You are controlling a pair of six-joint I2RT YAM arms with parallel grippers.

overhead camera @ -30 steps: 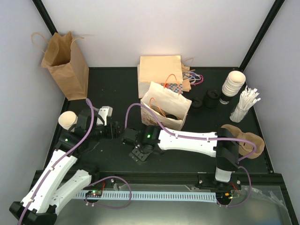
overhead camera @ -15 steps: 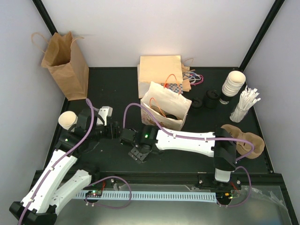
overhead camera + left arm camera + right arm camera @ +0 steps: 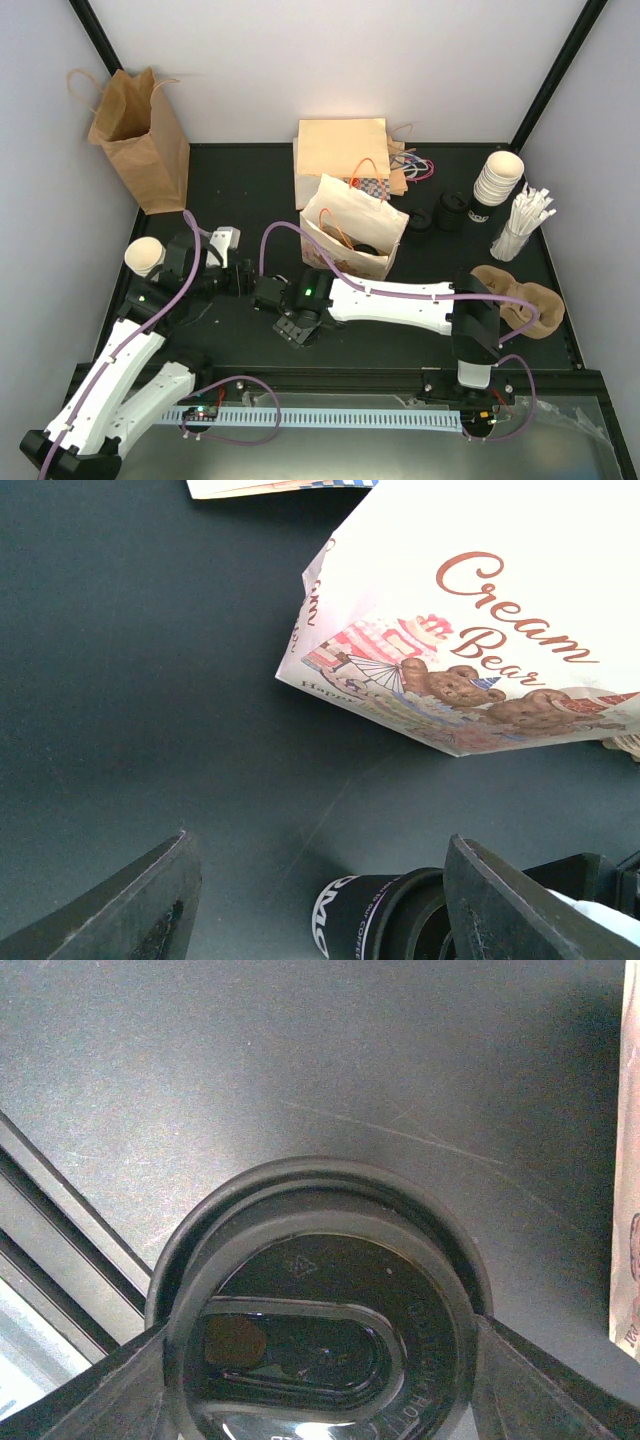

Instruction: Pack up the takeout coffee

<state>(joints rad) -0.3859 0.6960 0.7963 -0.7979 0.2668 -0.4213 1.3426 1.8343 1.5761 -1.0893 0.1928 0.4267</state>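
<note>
The takeout coffee (image 3: 372,920) is a black cup with white lettering and a round black lid (image 3: 330,1260). It stands upright on the dark table, lid toward my right wrist. My right gripper (image 3: 320,1330) is closing on it, one finger on each side of the lid rim, and sits left of centre in the top view (image 3: 266,292). My left gripper (image 3: 320,840) is part open with the cup's base between its fingers, untouched. It shows in the top view (image 3: 243,280) nose to nose with the right one. The white "Cream Bear" bag (image 3: 355,235) stands open just behind.
A brown paper bag (image 3: 140,135) stands back left and flat bags (image 3: 345,150) lie at the back. Black cups (image 3: 450,210), stacked cream cups (image 3: 497,180), white sticks (image 3: 525,225) and a cardboard carrier (image 3: 522,300) are at the right. The table's front rail (image 3: 60,1210) is close.
My right gripper has slid a little to the left, closing on the left gripper. The left arm has stayed put.
</note>
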